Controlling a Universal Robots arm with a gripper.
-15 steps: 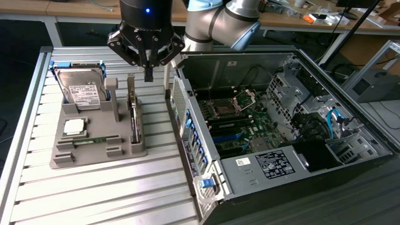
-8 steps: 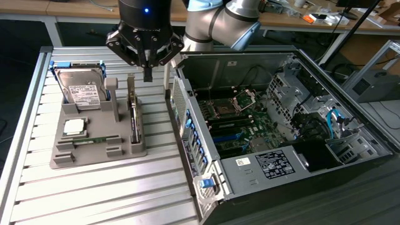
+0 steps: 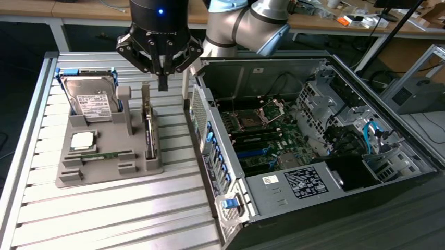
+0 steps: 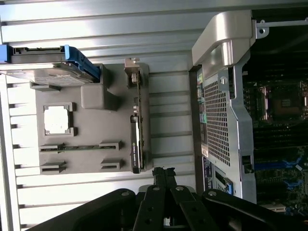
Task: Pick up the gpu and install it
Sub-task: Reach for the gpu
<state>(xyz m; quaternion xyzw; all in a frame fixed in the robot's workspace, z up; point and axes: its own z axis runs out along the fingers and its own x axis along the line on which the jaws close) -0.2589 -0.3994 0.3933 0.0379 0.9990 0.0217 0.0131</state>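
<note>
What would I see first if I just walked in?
The big open computer case on the exterior view's right, its insides showing. Then the black gripper, shut and holding nothing, hanging above the gray tray where the gpu stands on edge near a hard drive.

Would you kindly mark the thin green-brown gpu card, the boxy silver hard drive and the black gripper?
gpu (image 3: 149, 130), exterior view, top edge.
hard drive (image 3: 94, 102), exterior view, white label.
gripper (image 3: 162, 86), exterior view, shut fingertips.
</note>
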